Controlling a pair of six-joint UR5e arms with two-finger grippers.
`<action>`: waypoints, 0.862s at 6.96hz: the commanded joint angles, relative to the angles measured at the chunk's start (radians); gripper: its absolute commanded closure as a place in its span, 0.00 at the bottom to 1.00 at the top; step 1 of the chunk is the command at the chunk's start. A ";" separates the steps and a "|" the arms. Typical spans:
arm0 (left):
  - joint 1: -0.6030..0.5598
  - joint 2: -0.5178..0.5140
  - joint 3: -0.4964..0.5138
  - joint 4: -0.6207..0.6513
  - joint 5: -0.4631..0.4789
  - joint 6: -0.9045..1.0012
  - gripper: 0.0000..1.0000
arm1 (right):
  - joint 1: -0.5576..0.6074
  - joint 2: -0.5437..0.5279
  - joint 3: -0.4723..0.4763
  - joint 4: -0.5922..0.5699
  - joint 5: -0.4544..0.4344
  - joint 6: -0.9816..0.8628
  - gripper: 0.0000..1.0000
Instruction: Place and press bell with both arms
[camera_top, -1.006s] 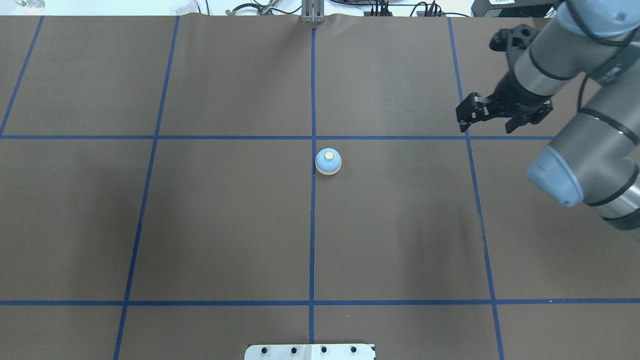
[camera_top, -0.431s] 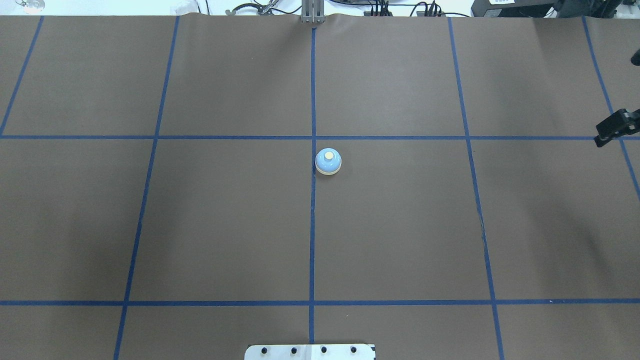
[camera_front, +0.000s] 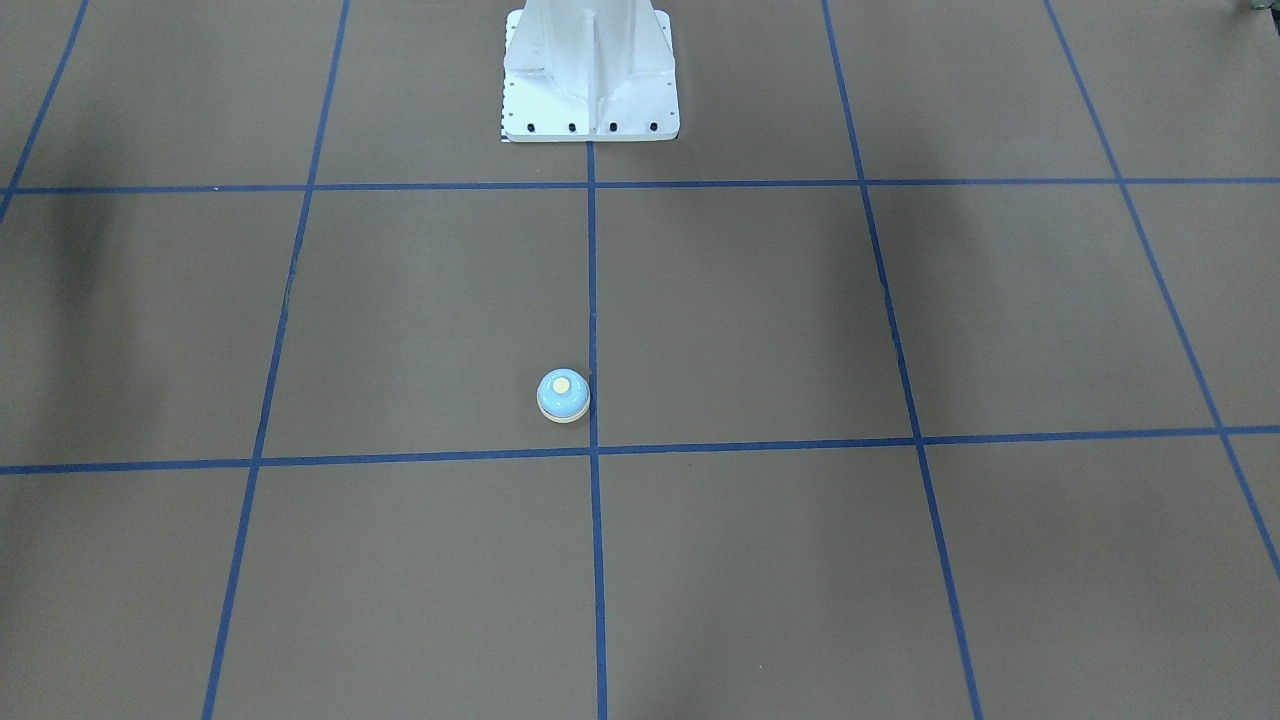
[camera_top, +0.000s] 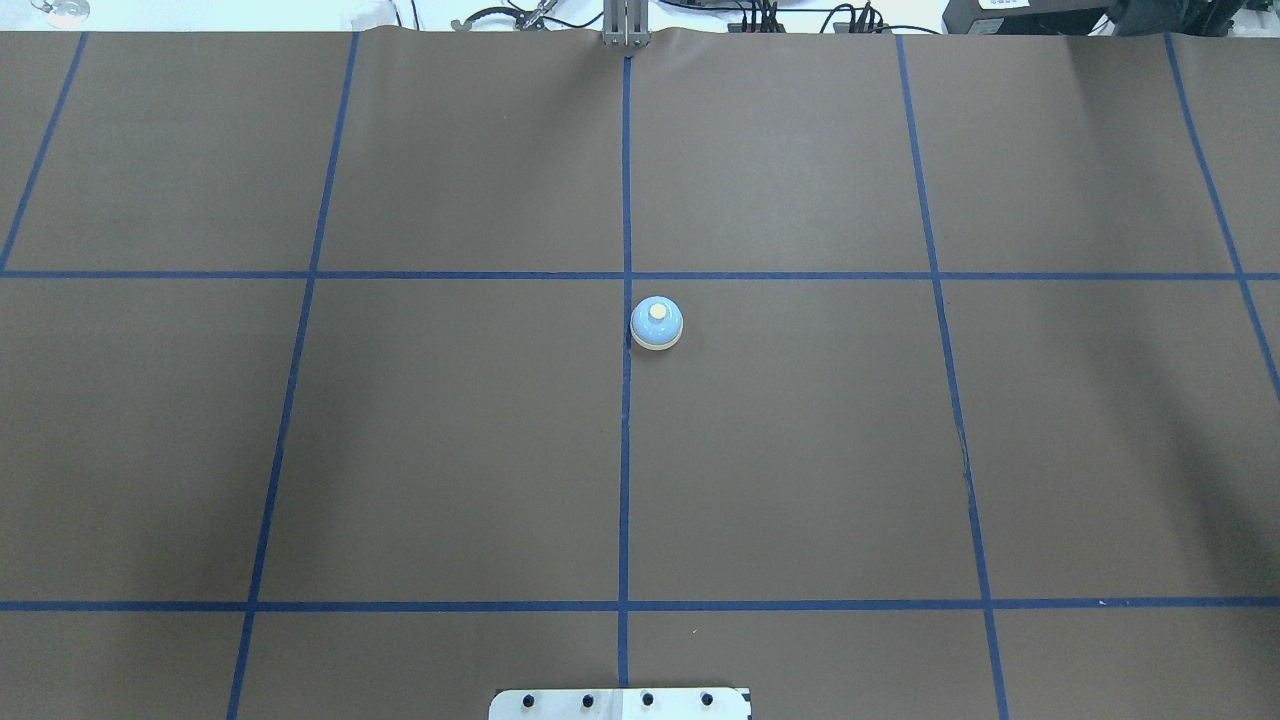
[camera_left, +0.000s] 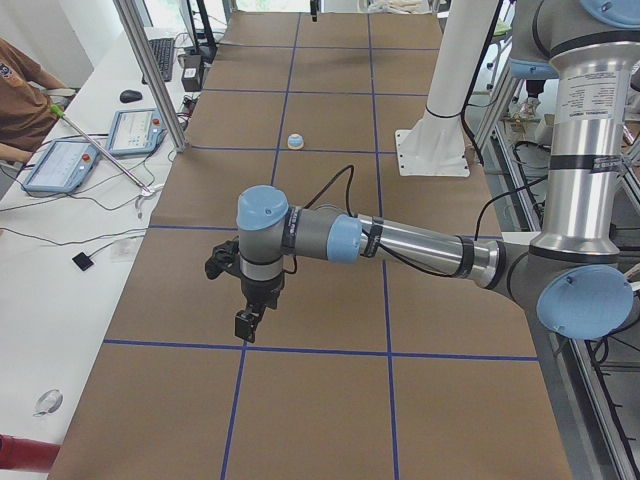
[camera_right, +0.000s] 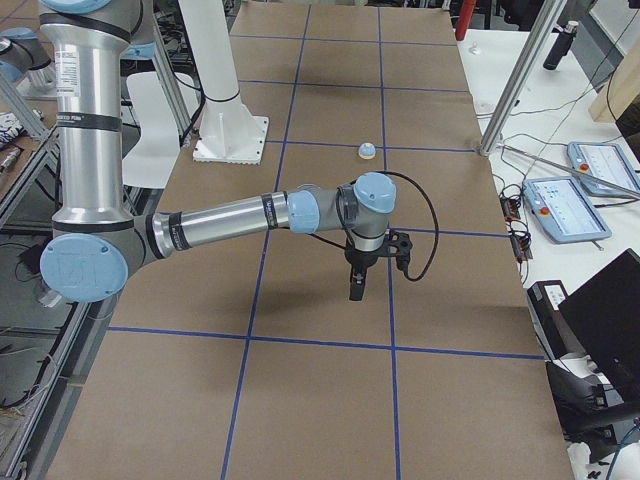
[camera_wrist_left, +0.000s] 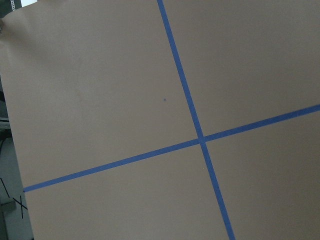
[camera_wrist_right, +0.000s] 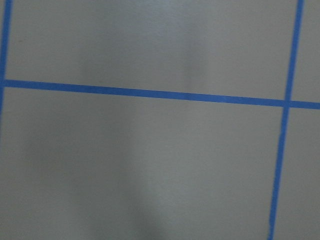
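The bell (camera_top: 657, 323) stands upright mid-table, touching the centre tape line (camera_top: 625, 450). Probably light, rigid, slick dome, so I'd pinch low at the base rim (camera_top: 657, 345). Left gripper (camera_left: 245, 327) and right gripper (camera_right: 354, 291) hang well apart from it; I can't tell their opening.

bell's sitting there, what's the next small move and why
Likely swing the left pincer toward the bell to press it: the bell stands upright near the centre line, button up, nothing touching it, and the right pincer also hangs far off.

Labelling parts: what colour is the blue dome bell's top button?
Cream round button; clearest in overhead exterior view.
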 joint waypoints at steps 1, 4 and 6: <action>0.000 0.047 0.029 -0.007 -0.071 0.018 0.00 | 0.078 -0.026 -0.054 -0.003 0.032 -0.208 0.00; 0.003 0.031 0.052 -0.004 -0.091 -0.105 0.00 | 0.135 -0.070 -0.102 -0.001 0.129 -0.306 0.00; 0.004 0.040 0.052 -0.006 -0.116 -0.117 0.00 | 0.136 -0.078 -0.105 -0.003 0.129 -0.305 0.00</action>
